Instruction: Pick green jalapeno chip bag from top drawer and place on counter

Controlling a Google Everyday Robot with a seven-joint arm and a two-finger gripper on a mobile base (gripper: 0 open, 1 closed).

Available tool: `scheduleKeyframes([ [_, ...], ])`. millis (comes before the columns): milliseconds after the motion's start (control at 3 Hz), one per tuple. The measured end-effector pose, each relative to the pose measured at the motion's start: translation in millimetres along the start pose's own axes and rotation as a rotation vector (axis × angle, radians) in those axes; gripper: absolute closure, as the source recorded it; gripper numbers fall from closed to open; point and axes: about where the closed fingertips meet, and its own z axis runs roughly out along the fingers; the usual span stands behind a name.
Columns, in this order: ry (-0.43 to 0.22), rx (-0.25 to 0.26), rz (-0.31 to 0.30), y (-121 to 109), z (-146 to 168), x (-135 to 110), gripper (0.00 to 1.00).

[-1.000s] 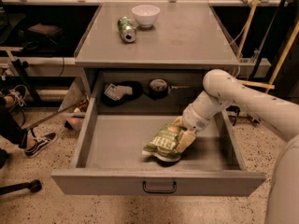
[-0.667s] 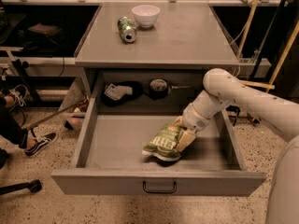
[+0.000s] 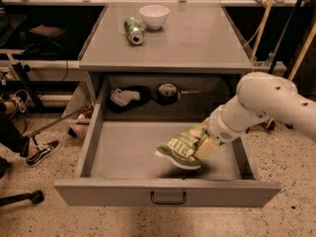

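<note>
So closest to the camera is the top drawer (image 3: 113, 191), pulled wide open, with its little dark loop handle (image 3: 168, 197) in the middle of the front panel. Inside the drawer, toward its right side and nearer the front than the back, is the green jalapeno chip bag (image 3: 177, 149). It looks lifted a bit off the drawer floor, tilted, with a dark shadow right under it. The gripper (image 3: 201, 149) is at the bag's right end, clamped onto that crinkled edge, and the white arm (image 3: 261, 105) comes in over the drawer's right wall.

Further back in the drawer, against the rear wall, there's a dark pouch with a white label (image 3: 126, 97) on the left and a round dark thing (image 3: 168, 92) about centre. Can't really tell what that one is.

Above the drawer is the counter (image 3: 197, 43). Toward its far left sit a green soda can (image 3: 134, 30) on its side and a white bowl (image 3: 154, 16) just beside it.
</note>
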Motion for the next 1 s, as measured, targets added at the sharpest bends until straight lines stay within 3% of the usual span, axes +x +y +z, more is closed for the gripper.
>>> scheduleKeyframes([
  [333,0.037,0.242,0.055,-21.0,-84.3,-36.0,1.00],
  [667,0.033,0.351,0.063,-27.3,-138.8,-65.7,1.00],
  [1000,0.034,0.349,0.063,-26.7,-138.0,-65.5,1.00],
])
